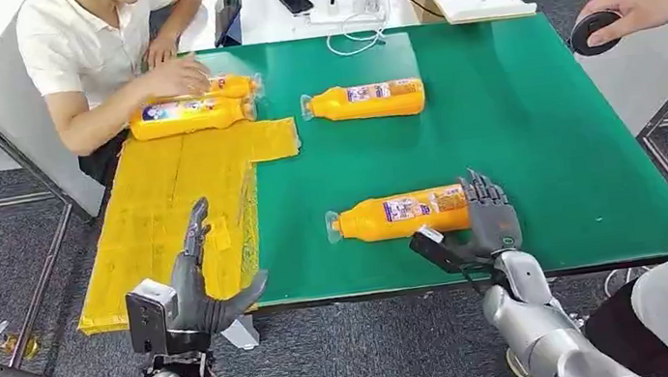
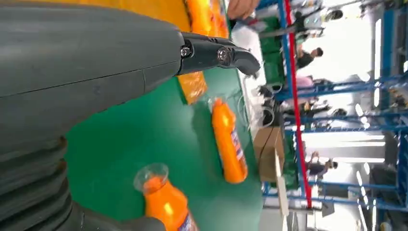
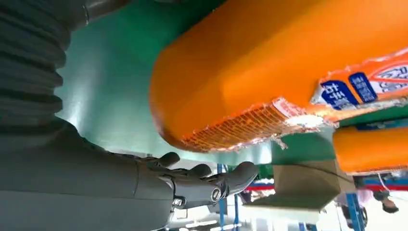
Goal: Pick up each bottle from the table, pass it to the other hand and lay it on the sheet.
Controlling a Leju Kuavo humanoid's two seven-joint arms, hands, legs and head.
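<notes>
Right hand (image 1: 490, 217) is at the base end of the nearest bottle (image 1: 400, 215), which is lying on its side on the green counter (image 1: 536, 123), cap end pointing away from that hand toward the yellow sheet (image 1: 167, 210). The fingers (image 1: 485, 196) stand up just beside the bottle's bottom end. From the right wrist view the orange bottle (image 3: 269, 72) fills the space right past the hand and the fingers (image 3: 211, 180) are spread out, not wrapped around it, so that hand's apart and holding nothing. Can't tell for sure if it's actually touching the bottle or just next to it.

Left hand (image 1: 201, 284) hangs over the near edge of the sheet, fingers stretched out and apart, nothing in it. In the left wrist view one dark finger (image 2: 216, 53) sticks straight out over the counter.

Further out from the right hand, another bottle (image 1: 365, 100) lies on its side on the green counter, well apart from the near one. Beyond the left hand, at the far end of the sheet, two more bottles (image 1: 194, 115) lie side by side, and a person's hand (image 1: 174, 76) rests on them. Off past the right hand, beyond the counter edge, another person's hand (image 1: 642, 4) holds a dark round thing (image 1: 594, 31).
</notes>
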